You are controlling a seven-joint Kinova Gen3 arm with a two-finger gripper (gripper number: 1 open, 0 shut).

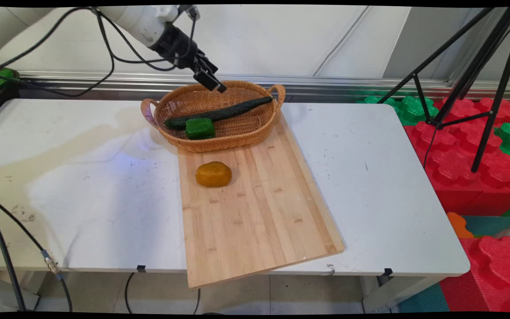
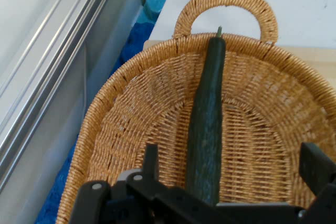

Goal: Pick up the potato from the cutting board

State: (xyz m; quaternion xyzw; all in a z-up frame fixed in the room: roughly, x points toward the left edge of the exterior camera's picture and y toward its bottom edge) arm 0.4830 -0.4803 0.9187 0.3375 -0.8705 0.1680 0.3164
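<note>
2 black fingers [image 2: 151, 163] stand spread apart on the empty gripper [image 1: 209, 81], hanging at upper centre-left over the wicker basket's [image 1: 241, 135] back rim. Inside lie a green pepper [image 1: 200, 128] and, rightward, a long cucumber [image 1: 224, 113]. Below them, an orange-yellow lump [image 1: 213, 174] rests on the wooden board [image 1: 259, 208].

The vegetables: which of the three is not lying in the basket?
The yellow-orange potato. It lies alone on the wooden cutting board, while the cucumber and the green pepper lie inside the wicker basket.
</note>
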